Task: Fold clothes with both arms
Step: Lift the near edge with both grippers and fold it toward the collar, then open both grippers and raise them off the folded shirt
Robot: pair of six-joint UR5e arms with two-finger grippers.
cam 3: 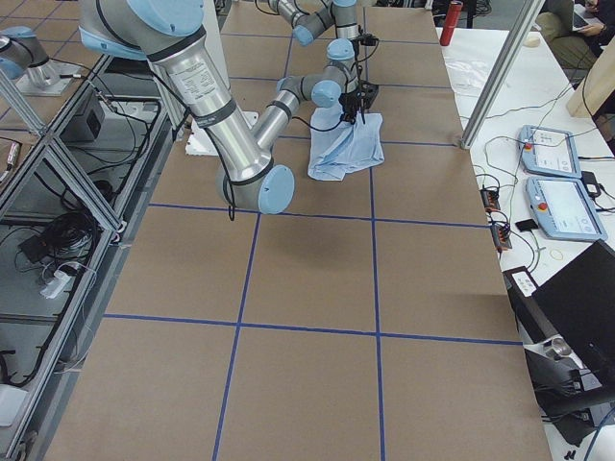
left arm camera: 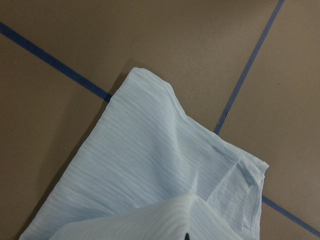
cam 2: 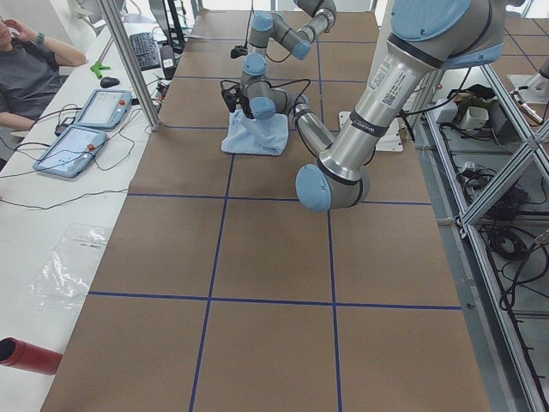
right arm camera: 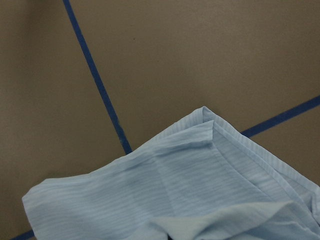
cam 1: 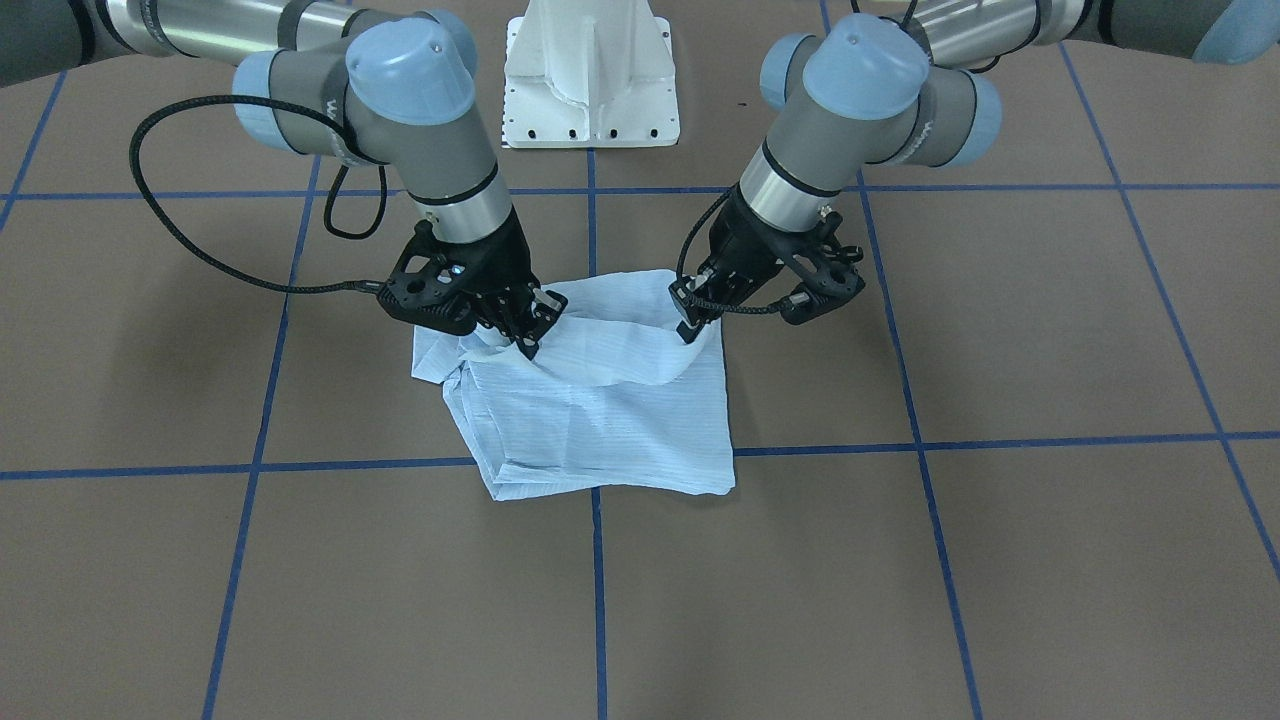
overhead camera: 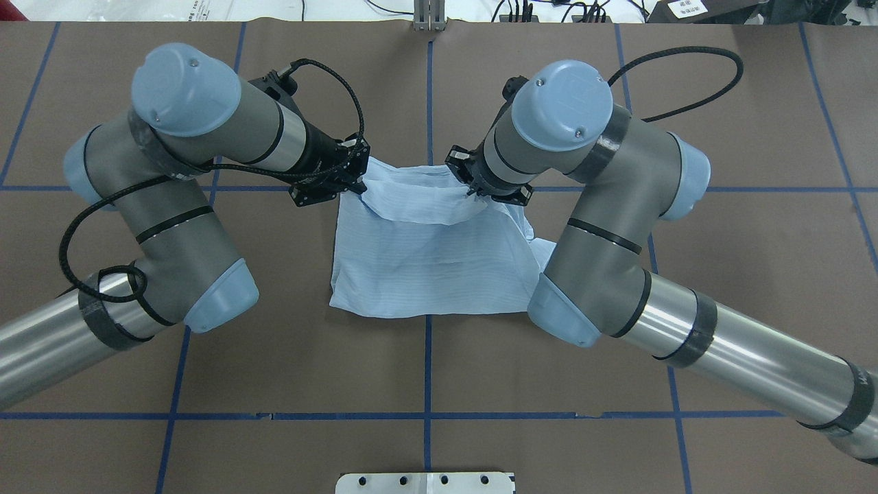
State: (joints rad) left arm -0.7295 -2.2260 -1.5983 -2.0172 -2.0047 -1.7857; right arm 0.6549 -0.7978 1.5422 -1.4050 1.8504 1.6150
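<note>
The pale blue striped shirt [overhead camera: 425, 267] lies folded into a rough square on the brown table, also seen in the front view [cam 1: 610, 420]. My left gripper [overhead camera: 353, 189] is shut on one corner of a raised flap, at the view's right in the front view [cam 1: 690, 325]. My right gripper [overhead camera: 473, 194] is shut on the other corner, also seen in the front view [cam 1: 527, 335]. The flap sags between them above the rest of the shirt. Both wrist views look down on the shirt's lower layers [left arm camera: 150, 170] [right arm camera: 190, 175]. The fingertips are mostly hidden by cloth.
The white pedestal base [cam 1: 590, 80] stands behind the shirt on the robot's side. Blue tape lines [overhead camera: 426, 357] grid the table. In the exterior left view, an operator [cam 2: 30, 69] and control pendants [cam 2: 73, 146] are at a side desk, with a red cylinder [cam 2: 26, 356] near the corner.
</note>
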